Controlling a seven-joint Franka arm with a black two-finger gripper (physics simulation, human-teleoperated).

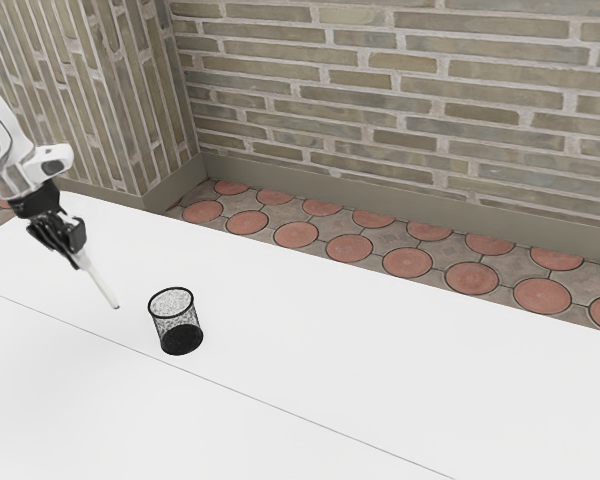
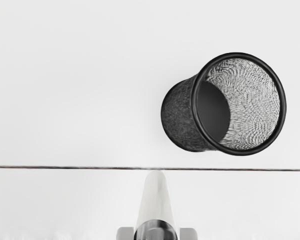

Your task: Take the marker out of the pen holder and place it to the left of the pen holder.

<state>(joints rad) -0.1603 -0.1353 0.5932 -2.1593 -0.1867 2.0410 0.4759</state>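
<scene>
My black gripper (image 1: 77, 254) is at the exterior view's left, above the white table, shut on the white marker (image 1: 100, 282). The marker slants down toward the exterior view's right, its tip beside the pen holder and not touching it. The black mesh pen holder (image 1: 180, 338) stands upright, and nothing is inside it. From the hand, the marker (image 2: 156, 200) shows between the two fingertips of the gripper (image 2: 156, 234), one on each side, with the pen holder (image 2: 182, 117) beyond its far end.
A thin dark seam crosses the white table (image 1: 360, 350), passing close to the pen holder's base. Behind the table's far edge lie a tiled floor (image 1: 349, 248) and a brick wall (image 1: 400, 100).
</scene>
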